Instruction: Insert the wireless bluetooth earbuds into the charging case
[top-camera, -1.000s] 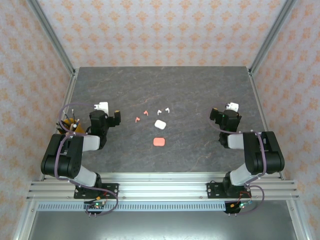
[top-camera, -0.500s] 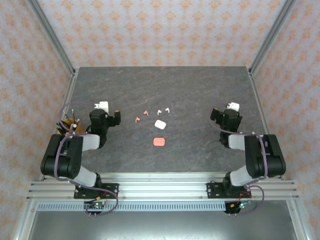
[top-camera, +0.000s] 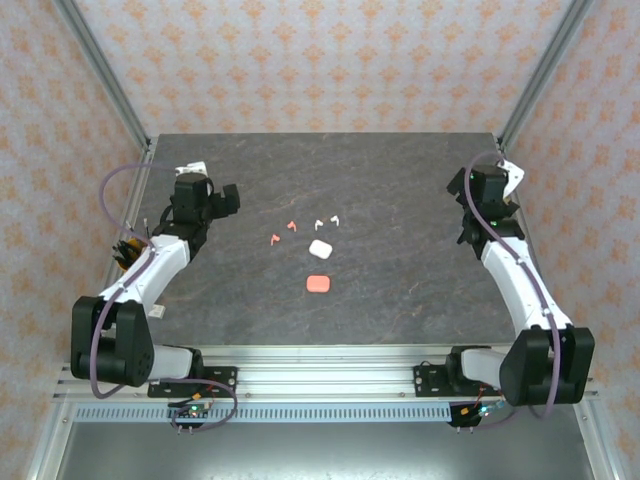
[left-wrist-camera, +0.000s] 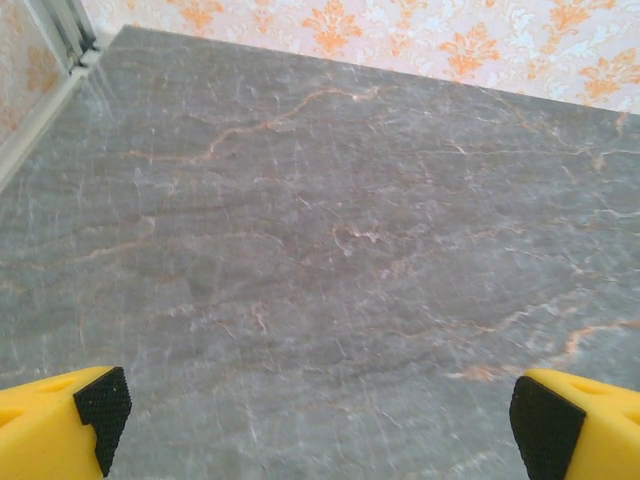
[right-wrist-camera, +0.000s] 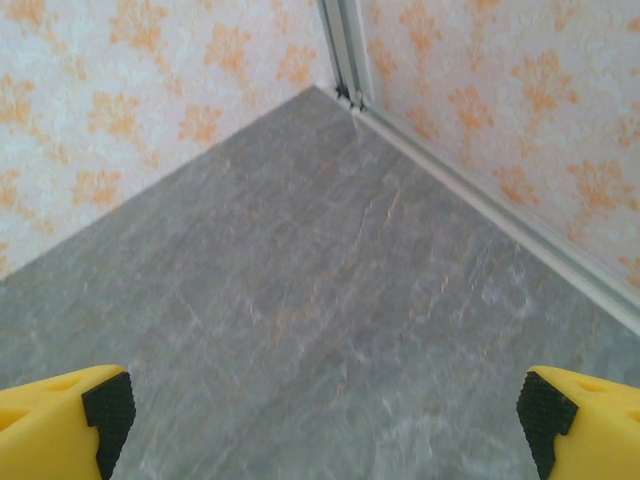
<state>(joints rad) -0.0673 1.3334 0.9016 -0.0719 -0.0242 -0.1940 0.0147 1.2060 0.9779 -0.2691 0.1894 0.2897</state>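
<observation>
Four wireless bluetooth earbuds (top-camera: 291, 225) lie in a loose row on the far side of the white case (top-camera: 320, 247). The two coral-red ones sit beyond it and to its left, and the two white ones (top-camera: 319, 222) sit just beyond it. The row runs left to right. Each earbud shows as a tiny bent L, too small to tell which way its stem points. One coral case (top-camera: 318, 284) sits just nearer than the white case. The left gripper (top-camera: 195, 170) and right gripper (top-camera: 510, 173) are well off to either side of the white case. Both are spread wide and hold nothing.
</observation>
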